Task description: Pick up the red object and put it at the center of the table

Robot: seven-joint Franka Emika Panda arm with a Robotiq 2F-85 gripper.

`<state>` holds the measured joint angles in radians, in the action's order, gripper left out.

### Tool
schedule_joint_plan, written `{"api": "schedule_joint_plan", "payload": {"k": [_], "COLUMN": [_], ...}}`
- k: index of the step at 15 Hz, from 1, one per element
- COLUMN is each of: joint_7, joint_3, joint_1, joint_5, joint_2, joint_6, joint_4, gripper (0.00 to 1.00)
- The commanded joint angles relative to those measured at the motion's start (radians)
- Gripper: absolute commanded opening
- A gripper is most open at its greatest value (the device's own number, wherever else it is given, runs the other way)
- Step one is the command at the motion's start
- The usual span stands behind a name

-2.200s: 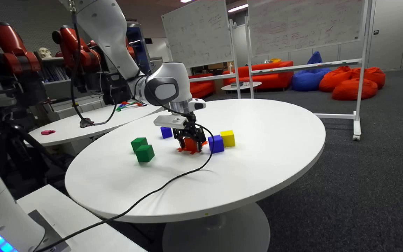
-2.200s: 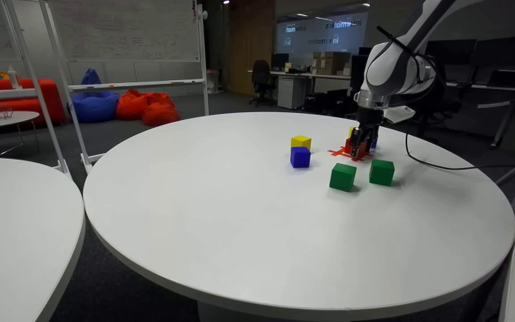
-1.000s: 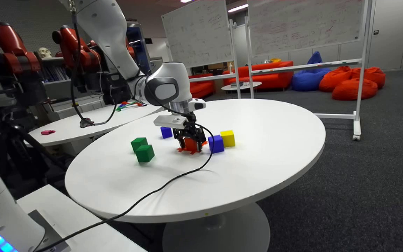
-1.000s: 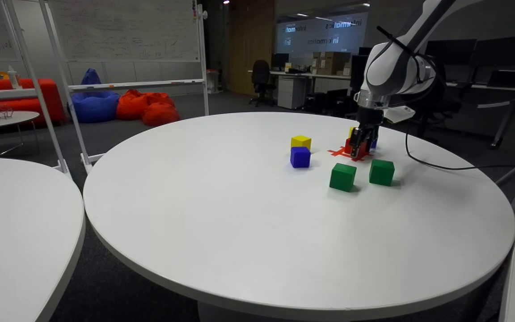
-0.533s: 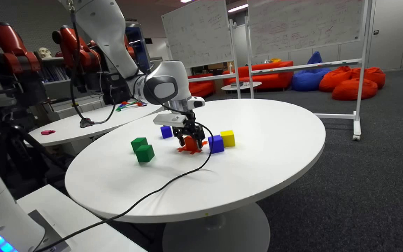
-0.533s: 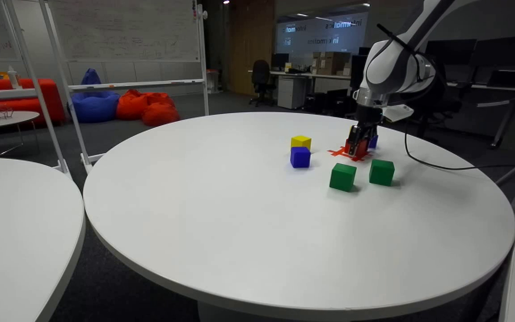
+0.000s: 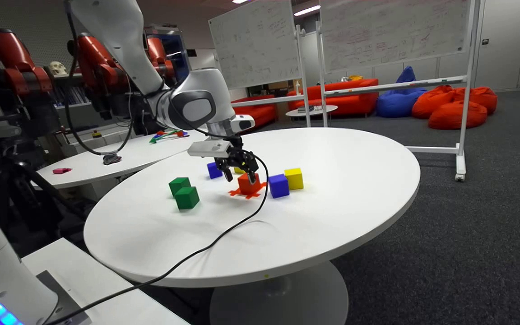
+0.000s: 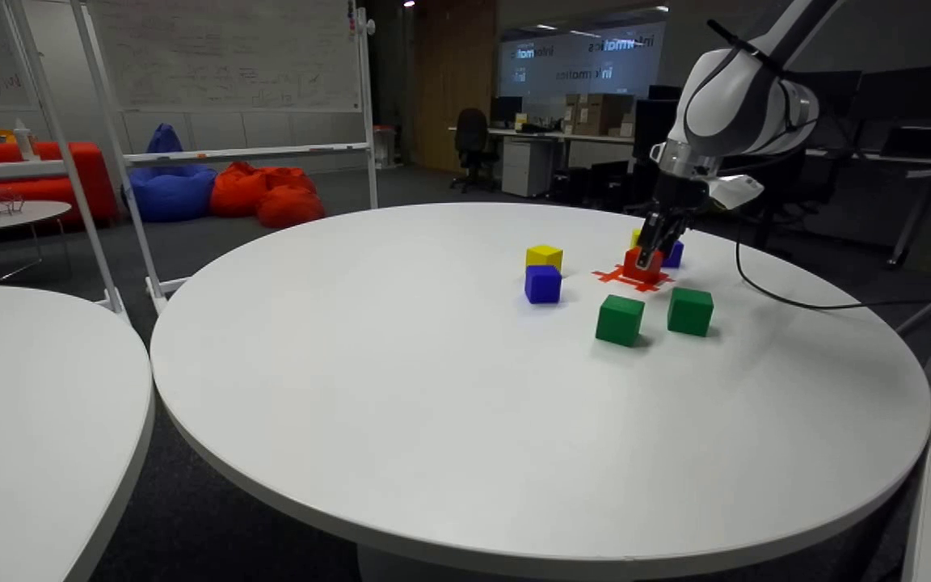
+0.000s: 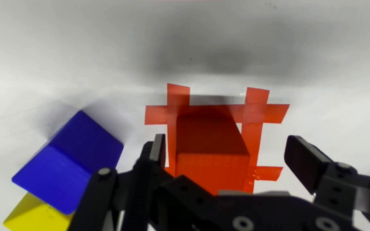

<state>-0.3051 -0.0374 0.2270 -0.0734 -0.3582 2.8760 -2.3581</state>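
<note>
In an exterior view two green cubes (image 7: 186, 196) stand in front, then the claw (image 7: 241, 176), fingers parted wide, at the red cube (image 7: 247, 185) within red tape (image 9: 253, 138) on the tabletop (image 7: 332, 216), beside a blue cube (image 7: 279, 186) with a yellow cube (image 7: 294, 179) behind, and whiteboards (image 7: 260, 43) far beyond.

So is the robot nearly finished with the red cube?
Looks nearly finished. Done, it seems: the red cube sits on the round white table, on crossed red tape strips. In hand: the open gripper, holding nothing, has risen a little and is backing away. Left: probably only getting fully clear, if the tape marks the goal; I can't tell whether that's the table's exact center.
</note>
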Motion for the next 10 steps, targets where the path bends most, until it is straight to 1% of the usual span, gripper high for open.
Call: {"api": "schedule_joint_plan", "payload": {"k": [1,4,6,7,10], "joint_7": [-0.039,-0.057,-0.074,-0.027,-0.037], "joint_3": [-0.019,-0.023,-0.023,0.000,-0.006], "joint_1": [0.017,0.021,0.024,-0.007,0.001], "joint_5": [-0.003,-0.011,-0.018,0.001,-0.001], "joint_2": [0.125,0.204,0.231,0.163,0.199], "joint_6": [0.063,0.119,0.145,0.106,0.116], "joint_4": [-0.135,-0.210,-0.237,-0.164,-0.196], "gripper": [1.00,1.00,1.00,1.00,1.00]}}
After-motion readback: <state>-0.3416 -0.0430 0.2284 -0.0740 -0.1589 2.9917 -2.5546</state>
